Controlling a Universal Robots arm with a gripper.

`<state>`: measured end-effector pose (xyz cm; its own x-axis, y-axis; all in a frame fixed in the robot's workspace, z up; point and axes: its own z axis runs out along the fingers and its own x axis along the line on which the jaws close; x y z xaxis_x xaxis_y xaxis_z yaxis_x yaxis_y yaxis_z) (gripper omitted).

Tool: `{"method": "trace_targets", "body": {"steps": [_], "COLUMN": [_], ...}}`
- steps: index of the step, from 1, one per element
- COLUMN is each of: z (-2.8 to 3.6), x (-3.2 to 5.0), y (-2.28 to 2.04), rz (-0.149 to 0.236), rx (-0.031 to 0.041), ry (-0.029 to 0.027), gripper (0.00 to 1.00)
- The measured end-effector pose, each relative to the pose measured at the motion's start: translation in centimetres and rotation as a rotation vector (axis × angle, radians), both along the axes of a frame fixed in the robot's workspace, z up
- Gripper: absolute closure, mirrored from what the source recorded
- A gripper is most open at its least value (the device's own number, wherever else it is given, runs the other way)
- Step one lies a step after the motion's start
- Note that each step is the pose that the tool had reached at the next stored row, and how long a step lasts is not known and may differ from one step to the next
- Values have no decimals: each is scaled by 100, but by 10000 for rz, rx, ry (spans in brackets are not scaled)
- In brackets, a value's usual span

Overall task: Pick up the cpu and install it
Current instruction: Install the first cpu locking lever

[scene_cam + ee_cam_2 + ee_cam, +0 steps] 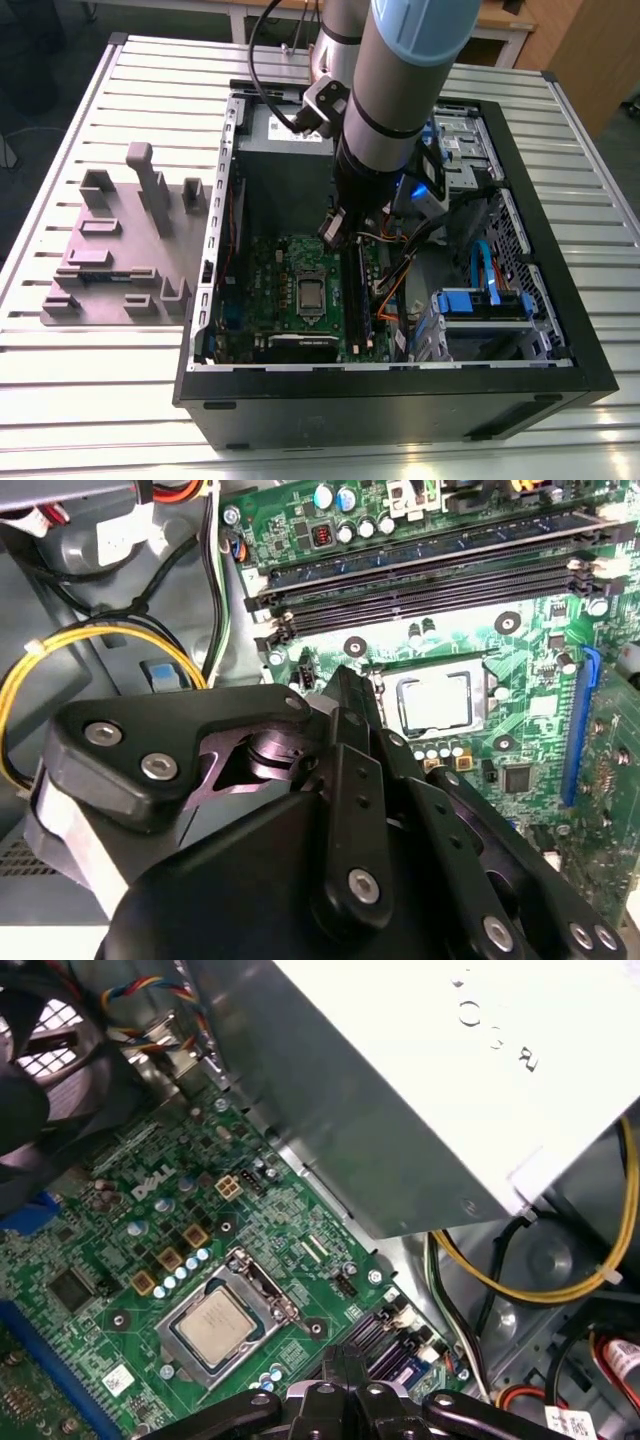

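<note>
The cpu [311,293], a small silvery square chip, lies flat in the metal-framed socket on the green motherboard [275,300] inside the open computer case. Both wrist views show the cpu [437,700] [213,1325] seated in the socket, with nothing touching it. My gripper [333,228] hangs inside the case above the board, a little behind the socket. Its black fingers [343,1360] meet at the tips, shut, with nothing between them. In the second wrist view the gripper [340,685] stands beside the socket and apart from it.
A large grey box with a white label [420,1060] stands close behind the gripper. Black memory slots [430,575] run beside the socket. Yellow cables [60,650] loop nearby. Blue drive bays [480,305] fill the case's right. A grey fixture plate [120,250] lies on the table.
</note>
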<state>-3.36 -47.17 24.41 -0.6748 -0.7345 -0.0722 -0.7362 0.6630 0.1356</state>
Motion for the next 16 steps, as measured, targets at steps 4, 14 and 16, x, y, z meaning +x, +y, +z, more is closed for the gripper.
{"method": "trace_targets", "body": {"steps": [4, 14, 16], "z": [-11, -18, -19], "x": [-3, -54, -54], "y": [26, -12, -39], "rz": [160, 247, 262], "rx": [0, 22, 22], "ry": [-8, -34, -34], "gripper": [90, 90, 90]}}
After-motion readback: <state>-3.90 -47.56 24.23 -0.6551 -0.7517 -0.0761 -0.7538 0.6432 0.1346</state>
